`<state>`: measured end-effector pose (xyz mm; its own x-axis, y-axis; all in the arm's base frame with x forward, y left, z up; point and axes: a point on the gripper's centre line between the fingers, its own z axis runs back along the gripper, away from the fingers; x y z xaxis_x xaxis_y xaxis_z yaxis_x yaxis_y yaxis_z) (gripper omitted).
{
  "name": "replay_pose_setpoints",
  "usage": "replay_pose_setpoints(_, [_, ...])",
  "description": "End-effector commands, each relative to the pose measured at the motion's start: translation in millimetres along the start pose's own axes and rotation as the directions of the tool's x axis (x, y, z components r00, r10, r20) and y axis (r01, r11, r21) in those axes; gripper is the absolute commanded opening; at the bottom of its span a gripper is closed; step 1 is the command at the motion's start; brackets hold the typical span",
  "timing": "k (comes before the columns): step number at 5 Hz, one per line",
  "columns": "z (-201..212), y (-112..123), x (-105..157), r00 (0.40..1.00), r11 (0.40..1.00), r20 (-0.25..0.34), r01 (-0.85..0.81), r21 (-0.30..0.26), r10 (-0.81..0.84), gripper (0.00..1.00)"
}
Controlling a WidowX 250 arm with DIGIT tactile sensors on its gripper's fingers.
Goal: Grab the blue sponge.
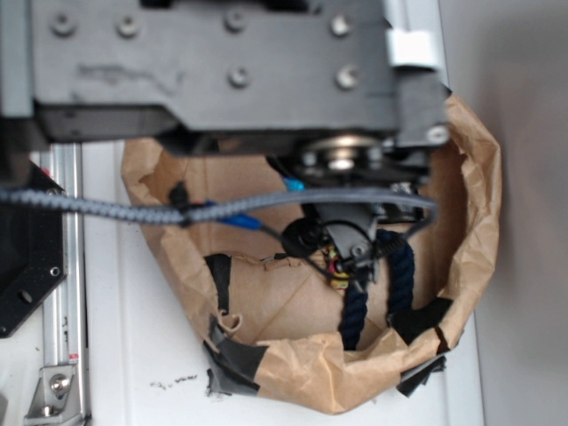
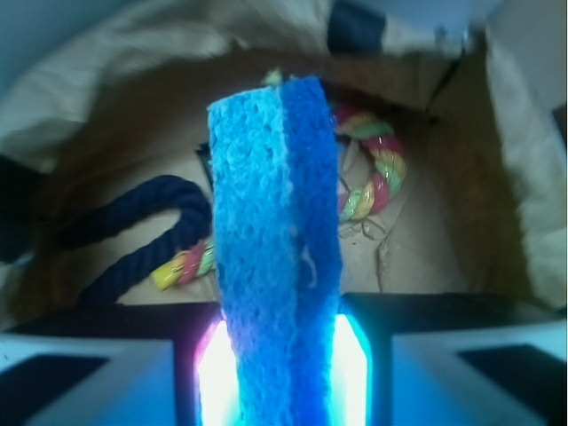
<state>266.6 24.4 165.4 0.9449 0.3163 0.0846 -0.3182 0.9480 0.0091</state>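
Note:
The blue sponge (image 2: pixel 275 204) stands on end in the middle of the wrist view, porous and bright blue. My gripper (image 2: pixel 280 330) is shut on its lower part, one lit finger pressing each side. In the exterior view my gripper (image 1: pixel 351 257) hangs inside a brown paper container (image 1: pixel 470 204); the arm hides the sponge there.
A dark navy rope (image 2: pixel 133 222) lies on the container floor to the left, also visible in the exterior view (image 1: pixel 355 311). A pink, yellow and green rope (image 2: pixel 377 169) curls behind the sponge. Crumpled paper walls (image 2: pixel 106 71) ring everything. A grey cable (image 1: pixel 106 209) crosses the arm.

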Motion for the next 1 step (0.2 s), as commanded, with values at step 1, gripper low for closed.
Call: replay_pose_setpoints(1, [12.6, 2.7, -11.4, 0.997, 0.997, 0.019, 0.073, -0.011, -0.073, 0.00])
